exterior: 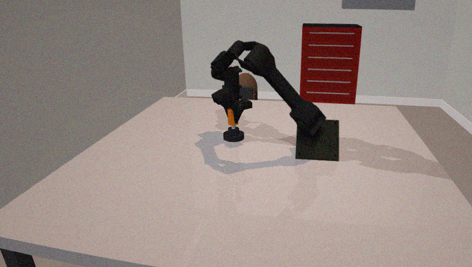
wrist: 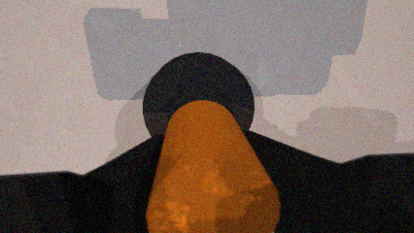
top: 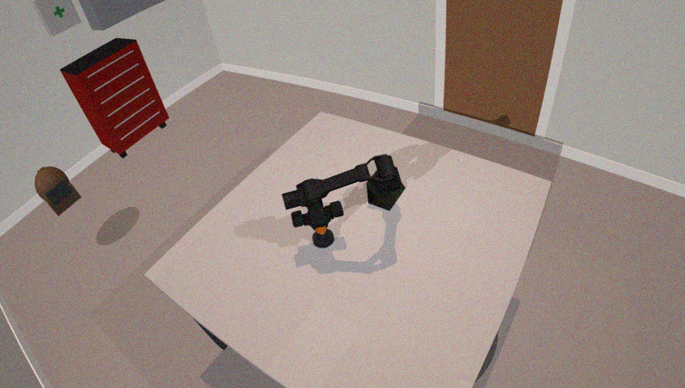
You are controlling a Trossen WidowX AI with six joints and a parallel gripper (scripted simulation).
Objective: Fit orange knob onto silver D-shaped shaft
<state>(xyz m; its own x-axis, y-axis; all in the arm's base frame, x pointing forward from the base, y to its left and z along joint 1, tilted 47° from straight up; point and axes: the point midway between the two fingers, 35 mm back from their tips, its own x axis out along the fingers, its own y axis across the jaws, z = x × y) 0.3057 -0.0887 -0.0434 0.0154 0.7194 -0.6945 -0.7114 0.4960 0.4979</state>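
The orange knob point(top: 320, 230) point(exterior: 232, 117) point(wrist: 209, 160) is held upright directly over the black round pedestal point(top: 322, 239) point(exterior: 233, 136) point(wrist: 196, 73). My gripper point(exterior: 234, 116) is shut on the knob, with its dark fingers at both sides of it in the wrist view. A short piece of the silver shaft point(exterior: 233, 127) shows between the knob's lower end and the pedestal in the exterior view. The knob is not down on the pedestal. The knob's hole and the shaft's flat side are hidden, so their alignment cannot be told.
The arm's base point(top: 385, 191) point(exterior: 317, 140) stands on the pale table point(top: 432, 269) point(exterior: 148, 204), to the right of the pedestal in the top and exterior views. A red drawer cabinet point(top: 117, 95) point(exterior: 329, 63) stands on the floor beyond the table. Shadows of the arm lie around the pedestal.
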